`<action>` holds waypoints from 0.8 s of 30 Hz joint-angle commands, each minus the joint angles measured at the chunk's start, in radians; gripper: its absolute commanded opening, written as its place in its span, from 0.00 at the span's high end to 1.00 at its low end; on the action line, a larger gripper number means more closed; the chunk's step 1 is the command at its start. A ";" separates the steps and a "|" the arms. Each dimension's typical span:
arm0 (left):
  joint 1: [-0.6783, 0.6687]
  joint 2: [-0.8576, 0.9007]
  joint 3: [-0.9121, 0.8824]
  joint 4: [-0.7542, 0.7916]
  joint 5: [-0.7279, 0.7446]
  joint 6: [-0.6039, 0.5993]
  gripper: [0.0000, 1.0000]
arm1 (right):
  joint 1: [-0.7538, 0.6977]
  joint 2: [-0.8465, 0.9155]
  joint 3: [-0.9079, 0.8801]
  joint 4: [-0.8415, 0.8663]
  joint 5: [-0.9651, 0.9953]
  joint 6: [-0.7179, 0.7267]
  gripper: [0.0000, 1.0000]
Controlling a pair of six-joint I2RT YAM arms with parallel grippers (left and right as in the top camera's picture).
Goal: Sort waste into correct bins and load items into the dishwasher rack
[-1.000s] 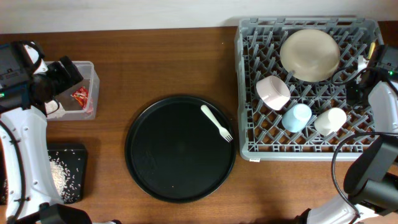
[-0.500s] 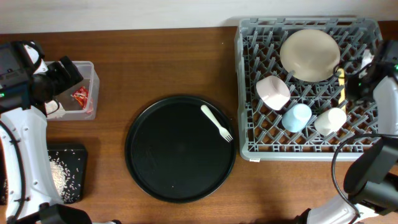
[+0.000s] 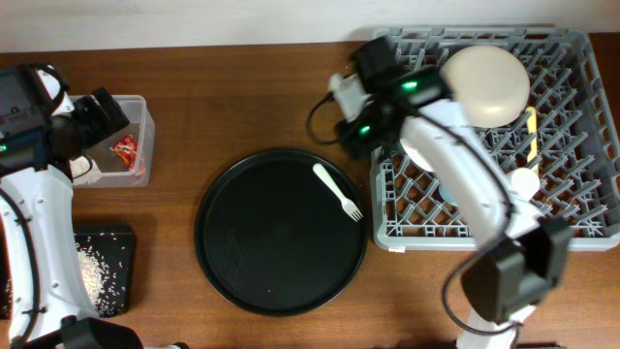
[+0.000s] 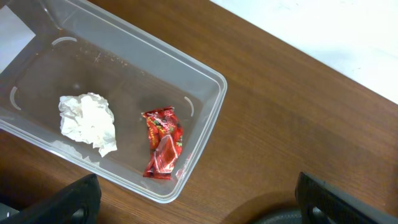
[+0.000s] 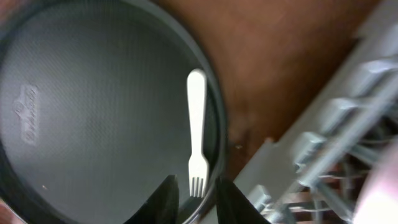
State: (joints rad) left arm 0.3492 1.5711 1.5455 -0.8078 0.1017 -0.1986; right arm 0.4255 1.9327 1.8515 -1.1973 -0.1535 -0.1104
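The pale yellow fork lies on the round black tray; it also shows in the right wrist view. My right gripper hovers above the tray's right rim beside the rack, open by a narrow gap and empty. The yellow spoon lies in the grey rack by the cream bowl. The white cup peeks out; my arm hides the pink bowl and blue cup. My left gripper is wide open above the clear box, which holds the tissue and red wrapper.
The flat black tray with rice grains lies at the front left, partly under my left arm. My right arm stretches diagonally across the rack's left half. Bare wooden table lies between the clear box and the round tray.
The right arm swung from the rack's right edge across to its left edge, above the fork. The yellow spoon stays lying in the rack. The left arm has not moved.
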 commanded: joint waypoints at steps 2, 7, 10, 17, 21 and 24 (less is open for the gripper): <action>0.002 0.001 0.004 0.002 0.007 -0.002 0.01 | 0.061 0.135 -0.010 -0.034 0.087 0.003 0.67; 0.002 0.001 0.004 0.002 0.007 -0.002 0.01 | 0.064 0.266 -0.010 -0.014 0.085 0.015 0.51; 0.002 0.001 0.004 0.002 0.007 -0.002 0.01 | 0.067 0.290 -0.010 -0.020 0.080 0.021 0.52; 0.002 0.001 0.004 0.002 0.007 -0.002 0.01 | 0.093 0.290 -0.104 0.019 0.073 0.026 0.57; 0.002 0.001 0.004 0.002 0.007 -0.002 0.01 | 0.106 0.290 -0.206 0.133 0.085 0.026 0.57; 0.002 0.001 0.004 0.002 0.007 -0.002 0.01 | 0.106 0.290 -0.259 0.202 0.085 0.026 0.59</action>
State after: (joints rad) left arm 0.3492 1.5711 1.5455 -0.8074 0.1017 -0.1986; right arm 0.5274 2.2013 1.6398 -1.0290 -0.0742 -0.0845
